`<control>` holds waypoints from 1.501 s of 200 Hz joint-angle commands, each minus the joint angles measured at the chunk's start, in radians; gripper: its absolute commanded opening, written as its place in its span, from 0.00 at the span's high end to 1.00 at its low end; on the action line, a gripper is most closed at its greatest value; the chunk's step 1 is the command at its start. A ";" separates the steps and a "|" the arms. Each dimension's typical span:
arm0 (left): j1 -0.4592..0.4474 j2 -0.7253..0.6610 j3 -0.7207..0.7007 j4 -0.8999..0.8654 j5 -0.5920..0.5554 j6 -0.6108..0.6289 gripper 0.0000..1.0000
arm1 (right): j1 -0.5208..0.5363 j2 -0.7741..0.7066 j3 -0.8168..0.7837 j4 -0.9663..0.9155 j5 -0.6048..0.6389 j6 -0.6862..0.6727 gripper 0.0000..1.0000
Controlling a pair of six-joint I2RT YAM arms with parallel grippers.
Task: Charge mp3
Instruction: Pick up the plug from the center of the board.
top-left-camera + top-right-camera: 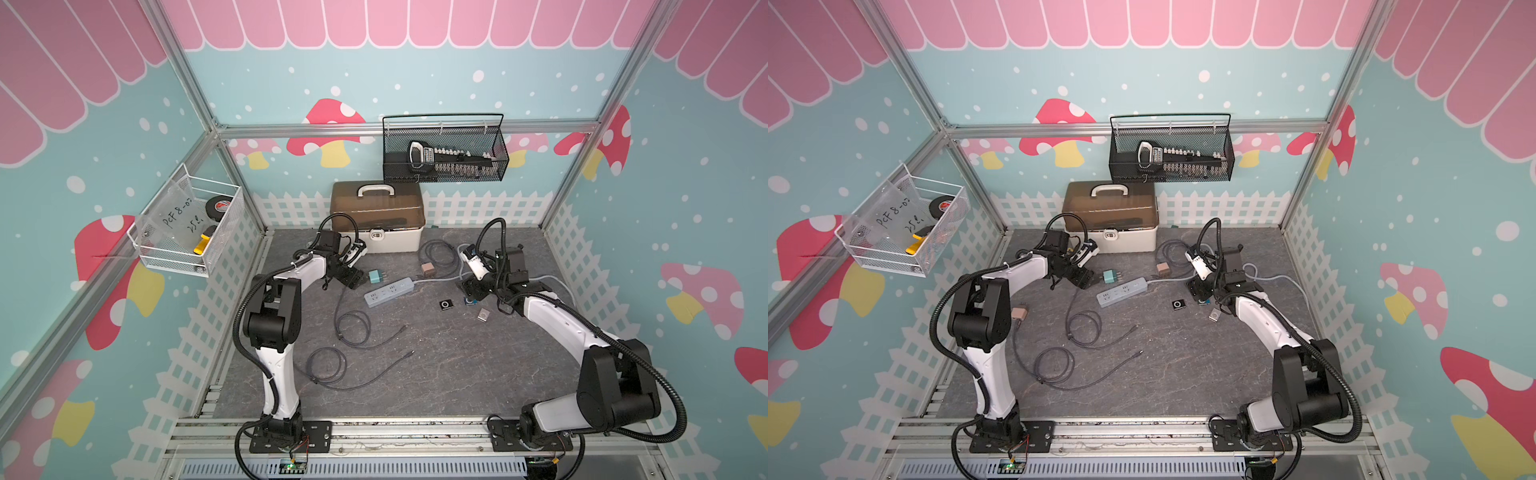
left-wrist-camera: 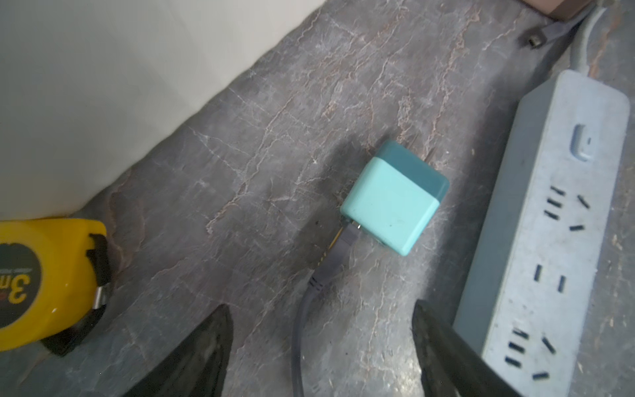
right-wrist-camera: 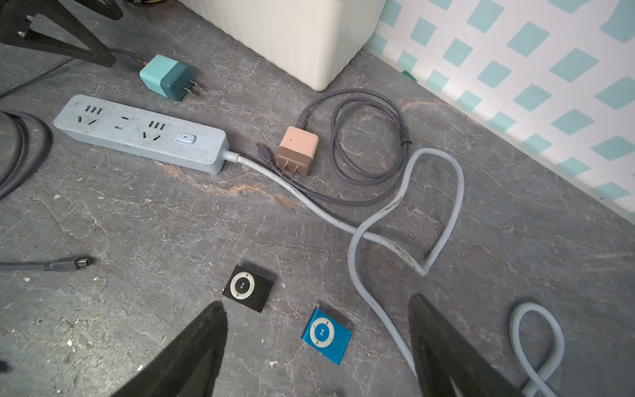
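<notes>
I judge the reach-to-grasp step is in hand; nothing is plugged in yet. Right of centre in a top view, the blue mp3 (image 1: 470, 302) lies flat on the table, between the wide-open, empty jaws of the right gripper (image 3: 316, 302). Farther back, the left gripper (image 2: 320, 306) hangs open astride the cable (image 2: 302, 326) running to the teal charger (image 2: 391, 202), beside the power strip (image 2: 549, 223). Next: lower, then close squarely.

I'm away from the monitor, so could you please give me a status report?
Left gripper open by teal charger, cable attached. Right gripper open over blue player. Charger not yet in power strip. Strip's cord runs beside player.
</notes>
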 commanded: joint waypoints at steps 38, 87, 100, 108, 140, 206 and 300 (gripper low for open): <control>-0.003 0.101 0.105 -0.082 0.071 0.114 0.20 | 0.021 0.077 0.096 -0.020 -0.046 -0.066 0.22; -0.008 0.139 0.158 -0.104 0.022 0.079 0.34 | 0.035 0.088 0.115 -0.032 -0.042 -0.086 0.24; -0.011 0.151 0.174 -0.123 0.009 0.072 0.38 | 0.038 0.087 0.116 -0.037 -0.044 -0.093 0.24; -0.012 0.156 0.181 -0.135 0.008 0.072 0.39 | 0.038 0.087 0.115 -0.039 -0.045 -0.098 0.24; -0.012 0.154 0.178 -0.134 -0.003 0.063 0.42 | 0.040 0.090 0.113 -0.046 -0.051 -0.114 0.25; -0.017 0.174 0.207 -0.230 0.011 0.072 0.69 | 0.041 0.099 0.126 -0.057 -0.072 -0.144 0.26; -0.054 0.142 0.174 -0.244 -0.055 0.085 0.93 | 0.044 0.098 0.118 -0.064 -0.103 -0.161 0.29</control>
